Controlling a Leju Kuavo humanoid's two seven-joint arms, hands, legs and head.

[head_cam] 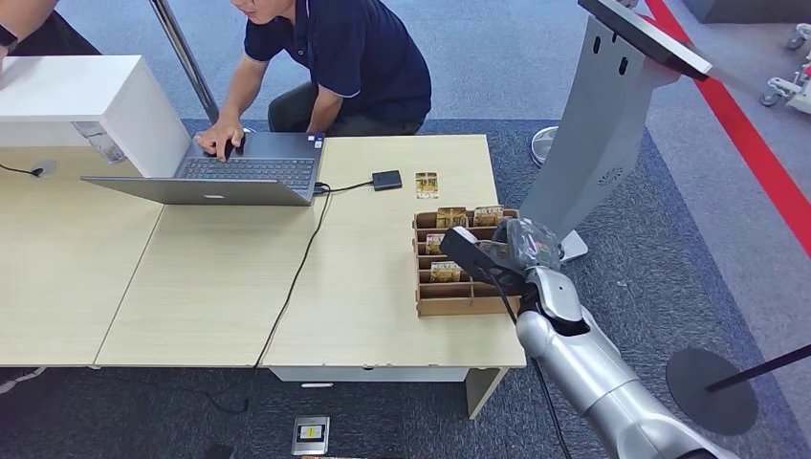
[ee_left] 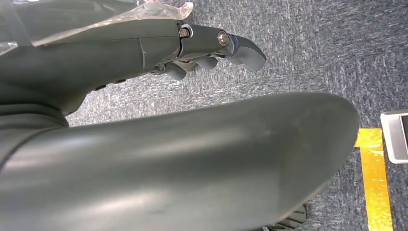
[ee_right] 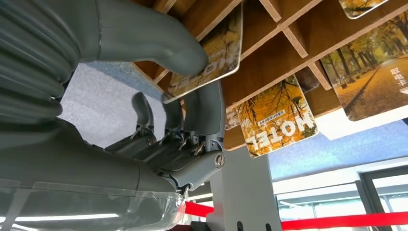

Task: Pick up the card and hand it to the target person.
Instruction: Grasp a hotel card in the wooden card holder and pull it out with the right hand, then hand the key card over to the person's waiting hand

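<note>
Head view first: the right hand [head_cam: 497,251] is sitting right over the wooden rack [head_cam: 449,302] at the table's [head_cam: 363,316] 4 o'clock corner, so the right arm is clearly the one on the job. The person [head_cam: 344,57] is way off at 11 o'clock from the hand, across the table. Another card lies loose [head_cam: 427,184] on the table at 12 o'clock from the rack.

Left wrist view: the left hand [ee_left: 211,53] hangs over carpet, fingers loosely curled, holding nothing.

Right wrist view: the thumb [ee_right: 159,41] presses on the face of a card [ee_right: 211,53] and the fingers [ee_right: 202,113] come up behind it, so it looks pinched, still partly in its slot. The card is glossy, with autumn trees and HOTEL lettering, and its long axis runs along the slot.
</note>
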